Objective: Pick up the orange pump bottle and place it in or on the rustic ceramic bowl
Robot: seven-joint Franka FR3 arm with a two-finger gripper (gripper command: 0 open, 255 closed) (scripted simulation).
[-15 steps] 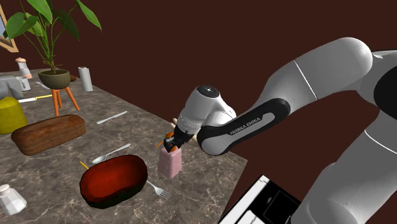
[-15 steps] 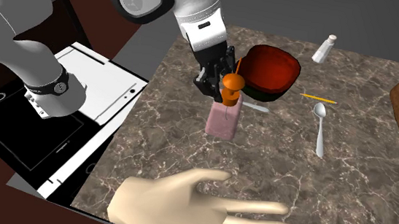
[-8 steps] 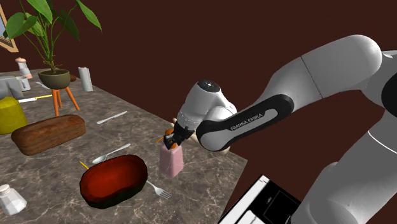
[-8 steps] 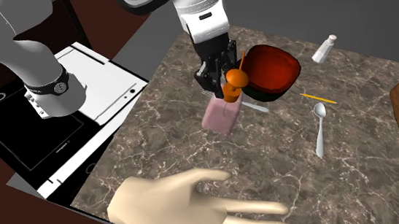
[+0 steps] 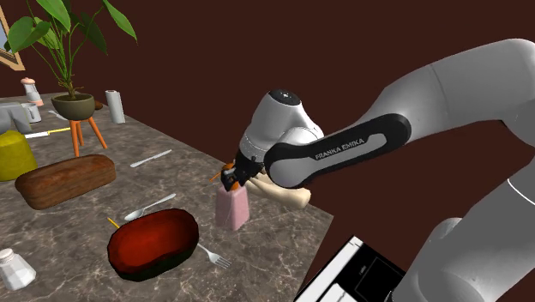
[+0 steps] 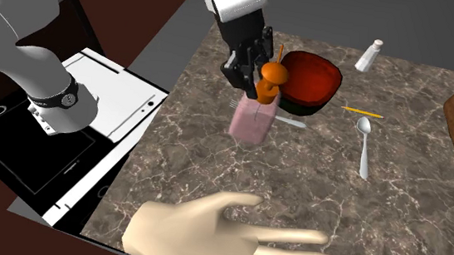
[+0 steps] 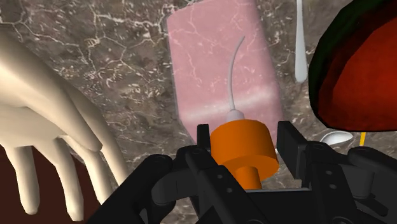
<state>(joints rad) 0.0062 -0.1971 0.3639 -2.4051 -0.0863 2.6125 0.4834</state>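
Note:
The pump bottle point(image 5: 231, 208) has a pale pink see-through body and an orange pump top point(image 6: 272, 72). It hangs just above the marble table point(image 6: 213, 176), near the table's edge. My gripper point(image 6: 255, 70) is shut on the orange pump collar point(image 7: 243, 145), and its black fingers point(image 7: 291, 147) clasp the collar from both sides. The bowl point(image 5: 153, 242), red inside with a dark outer wall, stands on the table a short way beyond the bottle point(image 6: 253, 120). In the wrist view the bowl point(image 7: 362, 76) lies beside the bottle body point(image 7: 219, 70).
A pale model hand point(image 6: 225, 235) lies on the table close to the bottle. A fork point(image 5: 214, 256) and a spoon point(image 5: 147, 208) lie by the bowl. Farther off are a brown loaf point(image 5: 64, 180), a shaker point(image 5: 15, 268) and a potted plant point(image 5: 73, 103).
My gripper has risen with the bottle in its grip, lifting the pink body off the table. The bowl and cutlery have not moved.

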